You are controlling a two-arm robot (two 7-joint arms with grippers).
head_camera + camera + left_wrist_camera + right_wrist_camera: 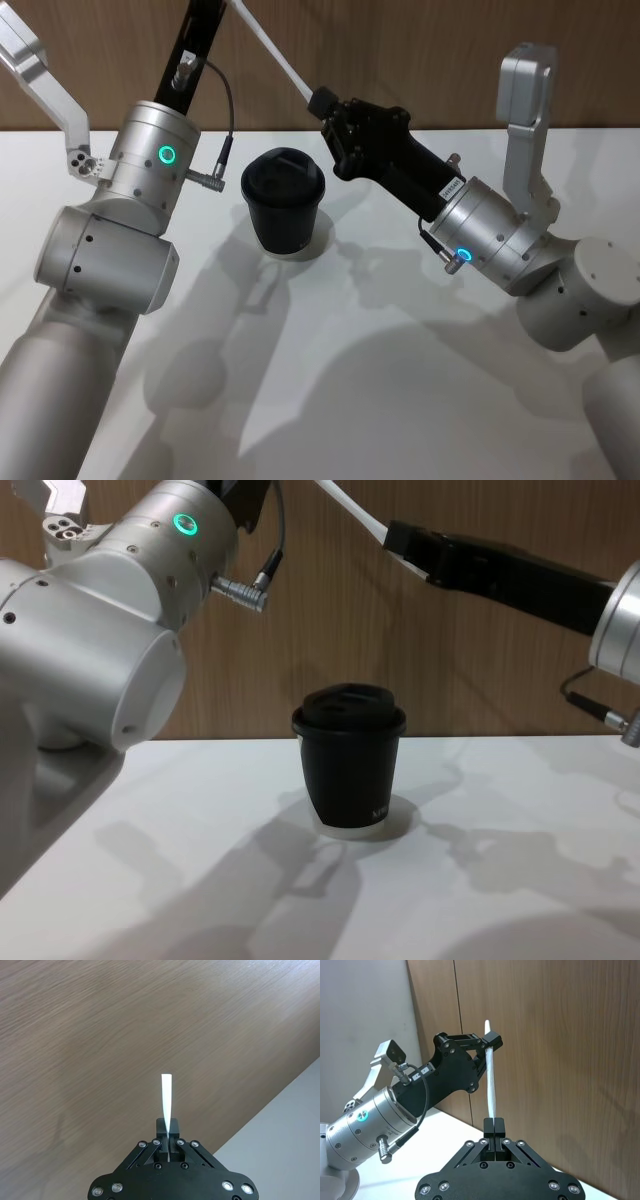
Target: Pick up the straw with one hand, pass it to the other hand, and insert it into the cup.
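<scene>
Nearest the lens in the left wrist view, your left gripper (167, 1126) has its fingers pinched narrow on the straw (166, 1095), with a short length poking out beyond them toward the wooden wall (100, 1035). The right gripper (493, 1125) is also clamped tight on the straw, lower down its length. The straw is therefore held at both ends, slanting through the air on the far side of the cup (284, 200), well above it and touching neither the lid nor the table (400, 400).

Expect the straw to weigh almost nothing and to be smooth-walled. It is hollow, so a hard squeeze will likely flatten it, and a light grip may let it pivot or slide. With two grips on it, any sideways pull between the arms would probably bow it. The left gripper's hold near the top end looks like the sensible place, since it leaves a long lower run free to enter the cup once the right gripper lets go.

You cannot tell how much straw sticks out past the right fingers, because the gripper body covers that end. The top edges of the head and chest views cut off the left fingertips and the upper straw. The opening in the cup's dark lid is hard to make out, so you will be judging where to aim the straw tip.
</scene>
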